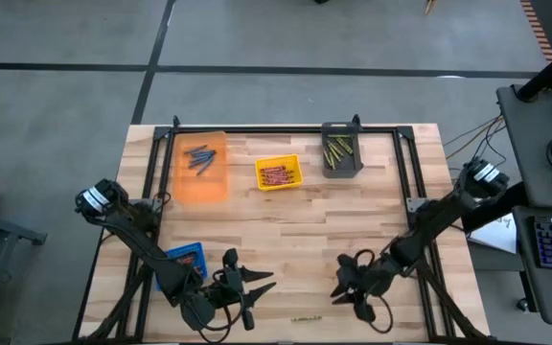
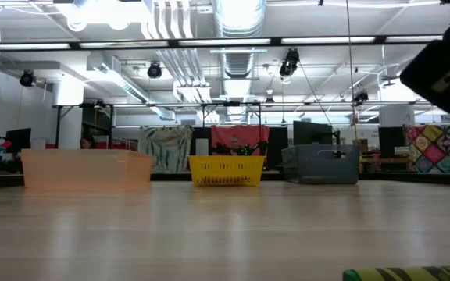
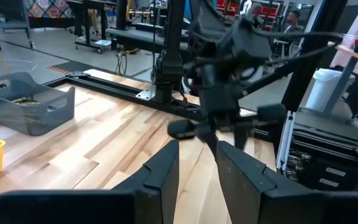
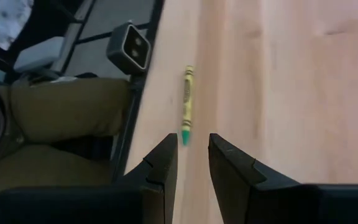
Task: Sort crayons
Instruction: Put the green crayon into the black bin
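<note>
Crayons sorted into bins, one left at the near edge

Crayons lie mostly in the bins along the far side of the wooden surface (image 1: pixel 286 216). Blue-purple crayons (image 1: pixel 199 157) sit in the orange bin (image 1: pixel 202 182), red crayons (image 1: pixel 275 174) in the yellow bin (image 1: pixel 279 172), and olive-yellow crayons (image 1: pixel 339 149) in the grey bin (image 1: pixel 342 150). A blue bin (image 1: pixel 186 257) stands near the front left, partly under the left arm; what it holds cannot be made out.

One green crayon (image 4: pixel 186 102) lies alone on the surface close to the near edge, between the two arms in the high view. In the right wrist view it rests just ahead of the right gripper (image 4: pixel 193 152), tip pointing toward the gap, untouched. Its end also shows at the bottom of the low view.

The left gripper (image 3: pixel 196 163) hangs above the front of the surface, facing the right arm. Both pairs of jaws stand a narrow way apart and hold nothing.
</note>
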Available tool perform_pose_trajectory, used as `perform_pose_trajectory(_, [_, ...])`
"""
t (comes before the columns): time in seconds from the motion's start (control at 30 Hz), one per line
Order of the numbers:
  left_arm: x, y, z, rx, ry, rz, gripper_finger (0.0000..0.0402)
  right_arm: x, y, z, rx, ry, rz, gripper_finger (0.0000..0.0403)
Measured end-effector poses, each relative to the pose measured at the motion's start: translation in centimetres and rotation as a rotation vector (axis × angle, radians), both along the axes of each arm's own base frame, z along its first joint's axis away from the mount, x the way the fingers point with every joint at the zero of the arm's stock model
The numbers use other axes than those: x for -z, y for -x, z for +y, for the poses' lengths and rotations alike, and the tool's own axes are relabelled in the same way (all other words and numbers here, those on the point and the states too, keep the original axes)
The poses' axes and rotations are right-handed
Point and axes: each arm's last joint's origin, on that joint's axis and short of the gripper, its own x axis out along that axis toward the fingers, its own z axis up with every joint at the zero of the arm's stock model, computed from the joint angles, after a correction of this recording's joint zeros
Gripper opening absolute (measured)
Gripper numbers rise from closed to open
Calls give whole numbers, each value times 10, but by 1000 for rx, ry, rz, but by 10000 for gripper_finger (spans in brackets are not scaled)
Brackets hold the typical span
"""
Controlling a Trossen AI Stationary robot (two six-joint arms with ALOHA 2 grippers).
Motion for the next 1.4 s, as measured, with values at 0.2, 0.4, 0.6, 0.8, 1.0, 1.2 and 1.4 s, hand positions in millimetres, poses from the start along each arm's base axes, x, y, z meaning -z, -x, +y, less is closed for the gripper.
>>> perform_pose_trajectory(0.2, [-1, 0, 0, 0, 4, -5, 91, 21, -12, 13, -11, -29, -42, 79])
perform_pose_trajectory(0.4, [-1, 0, 0, 0, 6, -6, 91, 25, -31, 30, -44, 35, -96, 79])
perform_pose_trajectory(0.6, [-1, 0, 0, 0, 6, -6, 91, 23, -53, 48, -94, 182, -113, 79])
perform_pose_trajectory(0.8, [-1, 0, 0, 0, 5, -5, 91, 23, -72, 62, -82, 384, -23, 79])
perform_pose_trajectory(1.0, [0, 0, -1, 2, 3, -3, 91, 23, -85, 73, -102, 448, 42, 79])
perform_pose_trajectory(1.2, [0, 2, -2, 7, 0, 0, 91, 27, -88, 80, -111, 456, 54, 94])
perform_pose_trajectory(1.4, [0, 3, -3, 11, -3, 3, 91, 34, -89, 87, -100, 442, 73, 149])
